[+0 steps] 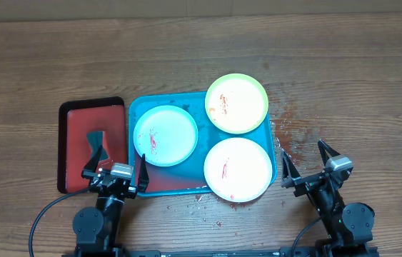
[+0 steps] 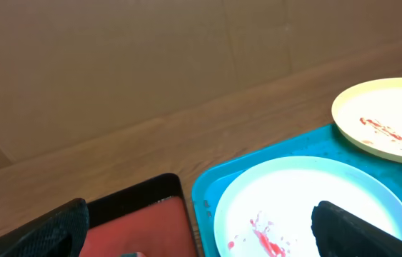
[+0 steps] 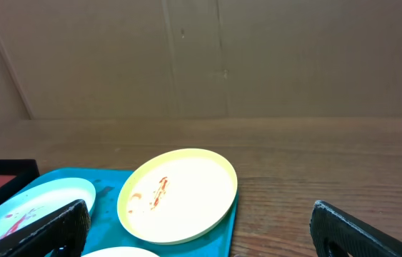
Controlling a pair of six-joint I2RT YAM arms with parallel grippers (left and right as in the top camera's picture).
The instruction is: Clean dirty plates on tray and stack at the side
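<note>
Three plates with red sauce smears lie on the turquoise tray [image 1: 202,143]: a pale blue plate [image 1: 165,135] at its left, a yellow-green plate [image 1: 237,104] at the back right, overhanging the rim, and a white plate [image 1: 238,169] at the front right. My left gripper [image 1: 119,158] stands open at the tray's front left corner, nothing between its fingers. In the left wrist view the left gripper [image 2: 204,235] faces the pale blue plate [image 2: 308,200]. My right gripper [image 1: 304,157] is open and empty over bare table right of the tray. In the right wrist view the right gripper [image 3: 208,232] looks toward the yellow-green plate [image 3: 179,196].
A smaller dark red tray with a black rim [image 1: 79,128] lies left of the turquoise one, with a dark grey object [image 1: 99,139] on it. Red sauce specks [image 1: 290,132] dot the wooden table right of the tray. A brown wall stands behind the table.
</note>
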